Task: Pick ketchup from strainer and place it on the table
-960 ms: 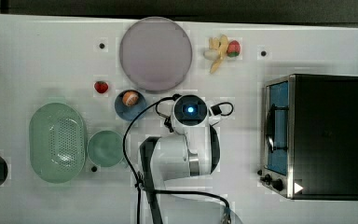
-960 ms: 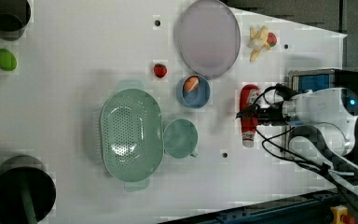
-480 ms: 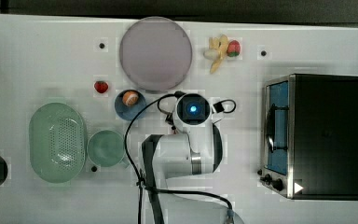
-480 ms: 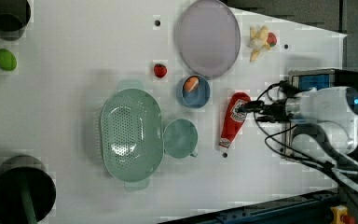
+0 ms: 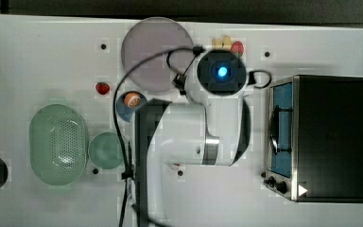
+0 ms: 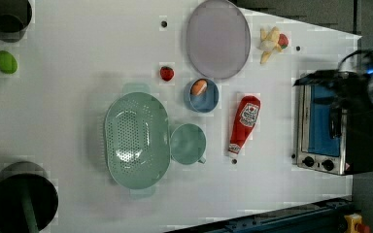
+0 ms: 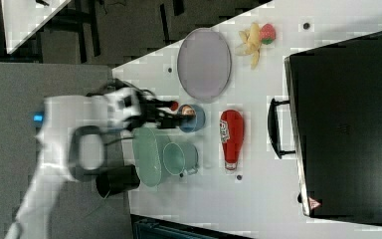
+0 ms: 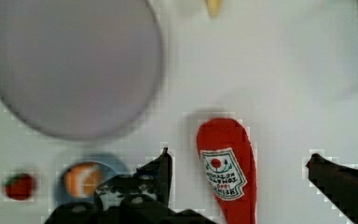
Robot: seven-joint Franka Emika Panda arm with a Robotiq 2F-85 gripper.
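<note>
The ketchup [image 6: 243,124] lies flat on the white table [image 6: 77,73], cap toward the left view's bottom, between the blue bowl and the toaster oven. It also shows lying free in the right view [image 7: 230,137]. The pale green strainer [image 6: 136,140] stands with nothing in it, to the left view's left of the bottle. In the wrist view my gripper [image 8: 239,156] hangs open well above the ketchup [image 8: 226,172], its dark fingers [image 8: 161,168] spread to either side and touching nothing. In the top view my arm [image 5: 194,135] covers the bottle.
A green cup [image 6: 188,143] sits beside the strainer, a blue bowl [image 6: 201,95] with an orange item above it. A strawberry [image 6: 166,73], a grey-lilac plate [image 6: 218,38], a banana [image 6: 271,39] and a toaster oven [image 6: 328,126] share the table. Dark containers stand at the left view's left corners.
The gripper held the ketchup near the bowl, laid it down, then let go and rose away. The bottle now lies free on the table.
</note>
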